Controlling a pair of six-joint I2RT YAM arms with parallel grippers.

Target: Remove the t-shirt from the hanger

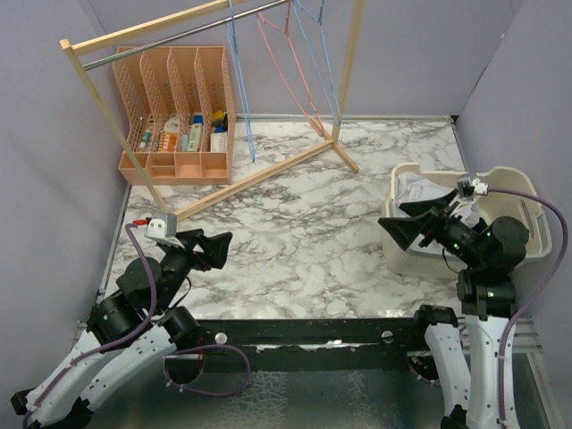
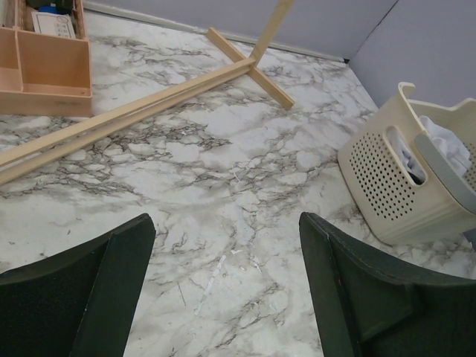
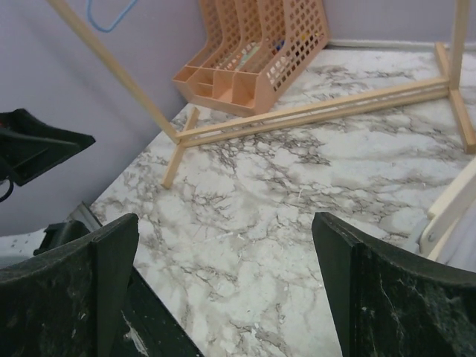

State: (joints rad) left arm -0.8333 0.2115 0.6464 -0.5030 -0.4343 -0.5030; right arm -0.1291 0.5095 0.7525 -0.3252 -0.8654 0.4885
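Blue [image 1: 237, 80] and pink [image 1: 290, 71] hangers hang bare on the rack's metal bar [image 1: 161, 40] at the back. A white t-shirt [image 1: 420, 189] lies bunched inside the cream laundry basket [image 1: 527, 241] at the right; it also shows in the left wrist view [image 2: 446, 145]. My left gripper [image 1: 217, 248] is open and empty, high over the marble table at the near left [image 2: 227, 245]. My right gripper [image 1: 393, 217] is open and empty beside the basket's left wall, pointing left [image 3: 223, 238].
The wooden rack's base beam [image 1: 268, 170] runs diagonally across the back of the table. An orange slotted organiser [image 1: 179, 112] with small items stands at the back left. Purple walls close in the sides and back. The basket's perforated wall [image 2: 387, 186] stands right of my left gripper.
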